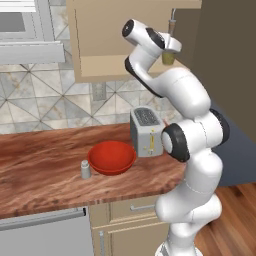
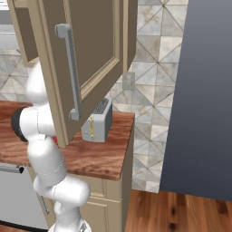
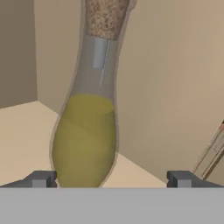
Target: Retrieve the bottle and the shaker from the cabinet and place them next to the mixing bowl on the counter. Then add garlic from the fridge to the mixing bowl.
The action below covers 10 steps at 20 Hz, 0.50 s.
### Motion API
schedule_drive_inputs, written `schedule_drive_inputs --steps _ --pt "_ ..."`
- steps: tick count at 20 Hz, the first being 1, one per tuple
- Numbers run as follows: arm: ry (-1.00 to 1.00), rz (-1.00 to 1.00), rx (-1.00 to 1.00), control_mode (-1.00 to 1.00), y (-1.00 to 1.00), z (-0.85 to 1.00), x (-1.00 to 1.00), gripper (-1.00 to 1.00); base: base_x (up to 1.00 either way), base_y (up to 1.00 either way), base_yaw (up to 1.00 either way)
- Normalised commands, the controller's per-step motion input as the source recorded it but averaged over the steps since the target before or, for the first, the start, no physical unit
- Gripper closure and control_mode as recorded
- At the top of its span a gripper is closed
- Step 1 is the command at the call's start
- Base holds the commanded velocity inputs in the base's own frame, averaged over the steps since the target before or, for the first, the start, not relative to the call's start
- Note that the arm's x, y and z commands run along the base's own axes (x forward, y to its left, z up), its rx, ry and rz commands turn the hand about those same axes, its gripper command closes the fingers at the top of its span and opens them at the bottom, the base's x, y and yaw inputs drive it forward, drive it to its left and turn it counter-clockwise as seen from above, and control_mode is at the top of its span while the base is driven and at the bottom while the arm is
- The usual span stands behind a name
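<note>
One slim olive-yellow bottle [image 3: 85, 140] with a long narrow neck stands on the shelf inside the light tan wooden wall cabinet [image 1: 100, 40], while one small grey shaker [image 1: 86, 169] sits on the reddish-brown wood-grain counter [image 1: 45, 170] just beside one glossy red mixing bowl [image 1: 111, 157], near one silver toaster [image 1: 146, 131]. From the left, the arm hides only the middle of the bottle. The pincer [image 3: 112, 179] stands wide, the bottle between its fingertips, untouched.

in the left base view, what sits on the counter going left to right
shaker → mixing bowl → toaster, all on the counter
</note>
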Motion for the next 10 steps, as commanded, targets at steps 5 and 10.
schedule_drive_inputs --steps 5,10 --pt "0.00 0.00 0.00 -1.00 -0.01 0.00 0.47 -1.00 0.00 0.00 0.00" --pt "0.00 0.00 0.00 -1.00 -0.23 0.00 0.23 -1.00 0.00 0.00 0.00"
